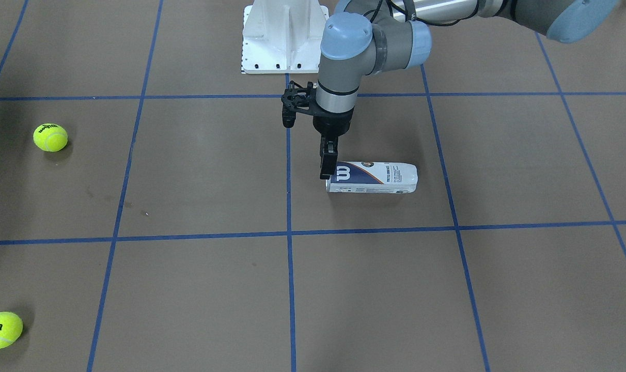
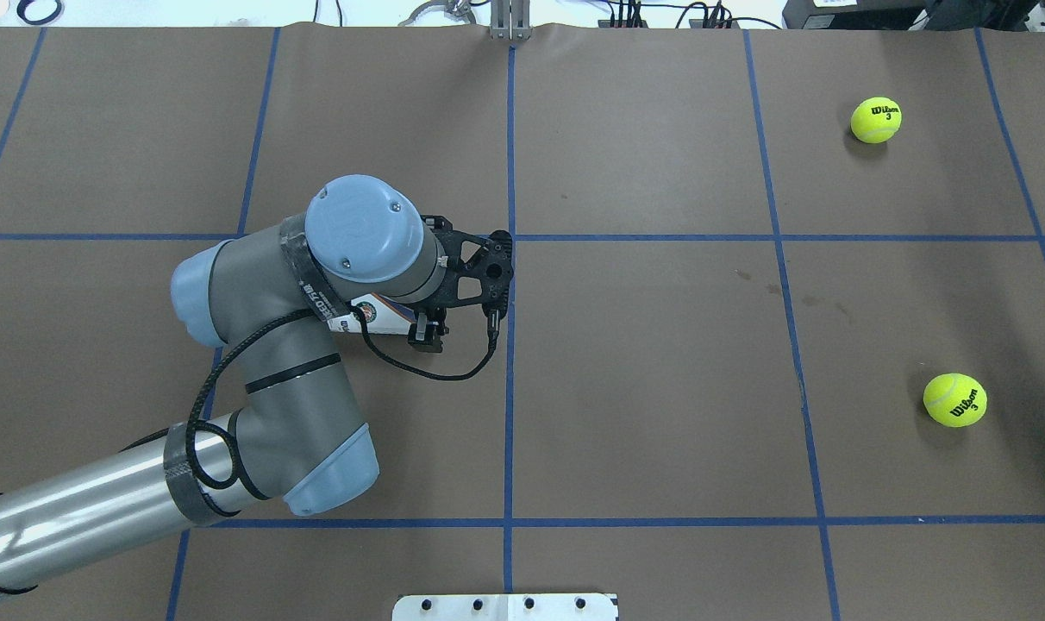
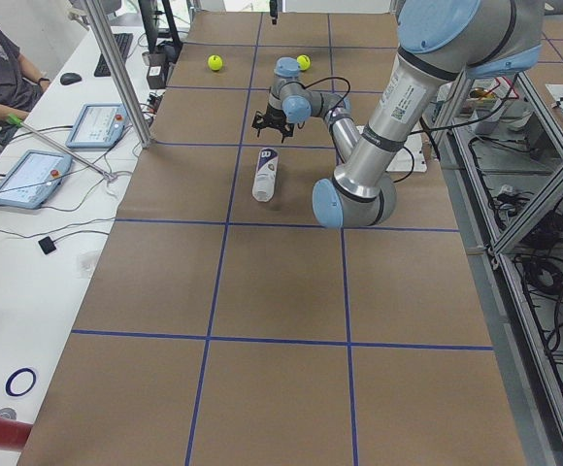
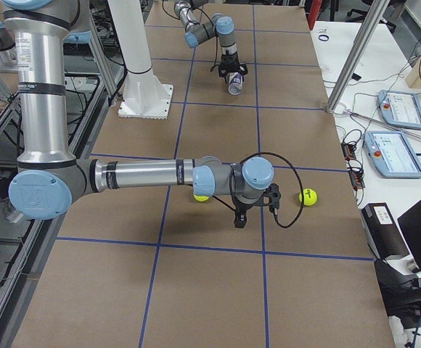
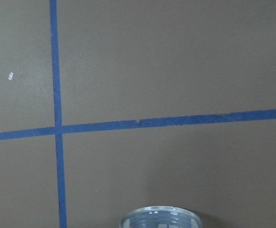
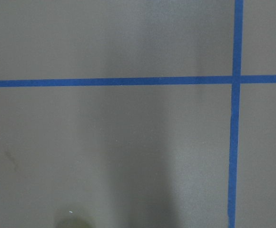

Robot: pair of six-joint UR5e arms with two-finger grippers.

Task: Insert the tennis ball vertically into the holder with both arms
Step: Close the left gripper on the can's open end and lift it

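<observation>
Holder (image 1: pixel 380 178) flat on its side on the brown surface (image 1: pixel 199 170), long axis running 9 to 3 o'clock in the front-facing view. Navy band with the white W toward the 9 o'clock end, just on the 3 o'clock side of a blue tape line (image 1: pixel 289 206). Left arm (image 2: pixel 298 371) reaching in from 8 o'clock in the overhead view, wrist directly over the holder and hiding most of it there. Left tool (image 1: pixel 327 166) pointing straight down, fingertips above the holder's 9 o'clock end. Seen edge-on, but wide open, not clamped on that end. From the left wrist camera, only a rounded, clear end of the holder at 6 o'clock, over bare surface and crossing tape lines. Far tennis ball (image 2: pixel 876 119) at 2 o'clock of the overhead view and near tennis ball (image 2: pixel 954 399) between 3 and 4 o'clock, both resting on the surface, well apart from the holder. Right arm (image 4: pixel 145 175) showing only from the right-side camera, stretched over the surface. Right tool (image 4: pixel 239 219) aimed downward well above the surface, one ball partly hidden behind the wrist at 9 o'clock; finger spread impossible to tell from there. White mounting base (image 1: pixel 284 36) at 12 o'clock in the front-facing view.
</observation>
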